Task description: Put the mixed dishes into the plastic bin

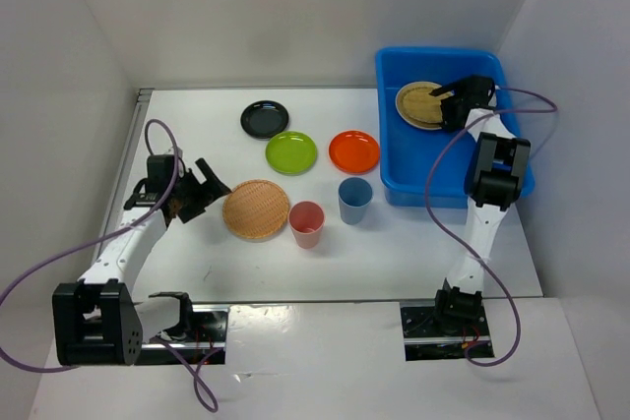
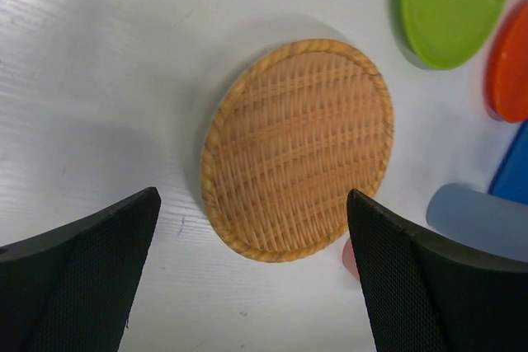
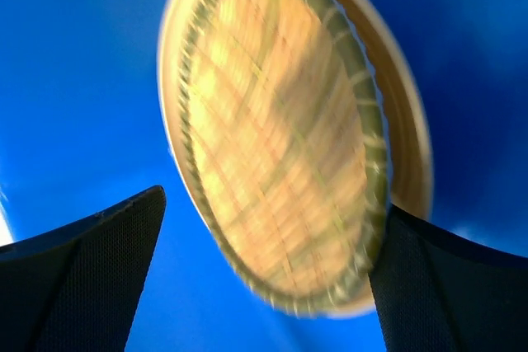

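Six dishes lie outside the blue bin (image 1: 418, 184) in the overhead view, among them a woven tray (image 1: 256, 210) just beside the left claw (image 1: 209, 187). The right claw (image 1: 448, 95) hovers over a second tray (image 1: 421, 103) lying in the bin.

At the left wrist, the fingers stand wide apart with the woven tray ahead, flat on the table (image 1: 443, 243). A pinch could skid it into the pink cup (image 2: 351, 257) close by.

At the right wrist, blurred, the fingers are spread and grip nothing. Dropping lower risks striking the second tray.
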Controlling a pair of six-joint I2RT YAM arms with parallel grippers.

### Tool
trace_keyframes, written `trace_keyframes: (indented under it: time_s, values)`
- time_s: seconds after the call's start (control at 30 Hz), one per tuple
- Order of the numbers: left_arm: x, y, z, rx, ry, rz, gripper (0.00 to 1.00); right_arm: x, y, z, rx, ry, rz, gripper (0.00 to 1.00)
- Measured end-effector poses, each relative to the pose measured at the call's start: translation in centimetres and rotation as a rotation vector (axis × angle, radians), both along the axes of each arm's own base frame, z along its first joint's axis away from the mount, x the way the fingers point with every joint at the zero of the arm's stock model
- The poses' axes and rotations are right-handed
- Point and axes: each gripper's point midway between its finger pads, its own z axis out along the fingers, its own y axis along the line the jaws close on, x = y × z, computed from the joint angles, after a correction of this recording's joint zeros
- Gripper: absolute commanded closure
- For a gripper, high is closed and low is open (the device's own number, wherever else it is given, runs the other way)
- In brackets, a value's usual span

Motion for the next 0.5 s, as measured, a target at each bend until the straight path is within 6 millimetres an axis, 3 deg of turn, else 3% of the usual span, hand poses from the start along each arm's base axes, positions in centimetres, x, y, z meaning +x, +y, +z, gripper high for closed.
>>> trace_keyframes:
  time_s: [0.1, 0.2, 0.43, 0.5]
  values:
    - [-0.2, 0.2, -1.6, 0.018, 0.051, 0.026, 0.00, -1.7, 0.5, 0.2, 0.000, 0.032, 0.020, 0.01]
    - [-0.1, 0.3, -2.2, 0.047, 0.059, 0.037, 0.00, -4.7, 1.1, 1.8, -0.012, 0.056, 0.029, 0.01]
    - [0.0, 0.2, -4.5, 0.048, 0.066, 0.037, 0.00, -10.2, 1.8, 12.5, -0.058, -0.117, 0.035, 0.01]
    - [-0.1, -0.4, -5.7, 0.012, 0.089, 0.025, 0.00, -11.1, 2.4, 14.2, -0.053, -0.170, 0.065, 0.01]
